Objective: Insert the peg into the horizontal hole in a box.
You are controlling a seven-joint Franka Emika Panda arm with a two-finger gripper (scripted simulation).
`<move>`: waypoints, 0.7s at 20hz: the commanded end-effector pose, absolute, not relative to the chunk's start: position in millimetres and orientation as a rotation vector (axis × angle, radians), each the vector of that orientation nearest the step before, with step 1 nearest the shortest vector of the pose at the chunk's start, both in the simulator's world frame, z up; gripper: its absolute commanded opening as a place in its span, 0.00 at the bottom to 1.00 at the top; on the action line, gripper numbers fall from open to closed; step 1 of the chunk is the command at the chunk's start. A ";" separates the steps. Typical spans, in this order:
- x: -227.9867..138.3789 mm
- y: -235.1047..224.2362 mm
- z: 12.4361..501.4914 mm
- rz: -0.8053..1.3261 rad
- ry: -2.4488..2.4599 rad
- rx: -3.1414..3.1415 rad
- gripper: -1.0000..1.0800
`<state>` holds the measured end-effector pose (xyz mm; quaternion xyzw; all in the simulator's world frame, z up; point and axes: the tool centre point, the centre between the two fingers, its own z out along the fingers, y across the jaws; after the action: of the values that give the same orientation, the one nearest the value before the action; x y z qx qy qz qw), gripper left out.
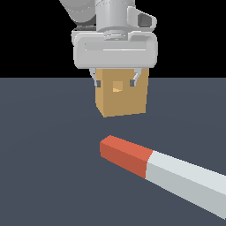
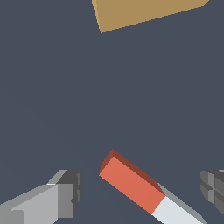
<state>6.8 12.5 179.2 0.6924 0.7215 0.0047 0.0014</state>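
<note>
The peg [image 1: 176,174] lies flat on the dark floor, its red-orange end [image 1: 126,154] pointing toward the box and its white length running off to the exterior view's right. The tan box [image 1: 121,103] stands behind it, with the small square hole [image 1: 117,87] in the face toward the camera. My gripper [image 1: 115,81] hangs open well above the floor, overlapping the box's upper part in the exterior view. In the wrist view the peg's red end [image 2: 131,183] lies far below, between the two spread fingers [image 2: 65,194], and the box [image 2: 140,13] shows beyond. Nothing is held.
Dark grey floor [image 1: 44,154] surrounds the peg and box. The peg's white end runs out of the exterior view at the lower right.
</note>
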 end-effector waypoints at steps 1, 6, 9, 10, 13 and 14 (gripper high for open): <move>6.8 12.5 179.2 0.015 2.264 2.173 0.96; 7.2 9.9 177.7 0.015 2.278 2.159 0.96; 7.8 5.9 175.4 0.014 2.299 2.137 0.96; 8.1 4.2 174.4 0.014 2.308 2.127 0.96; 9.4 -2.4 170.7 0.014 2.342 2.090 0.96; 10.0 -4.9 169.2 0.014 2.355 2.075 0.96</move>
<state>9.3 -1.1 171.3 0.6673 0.7447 0.0045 0.0014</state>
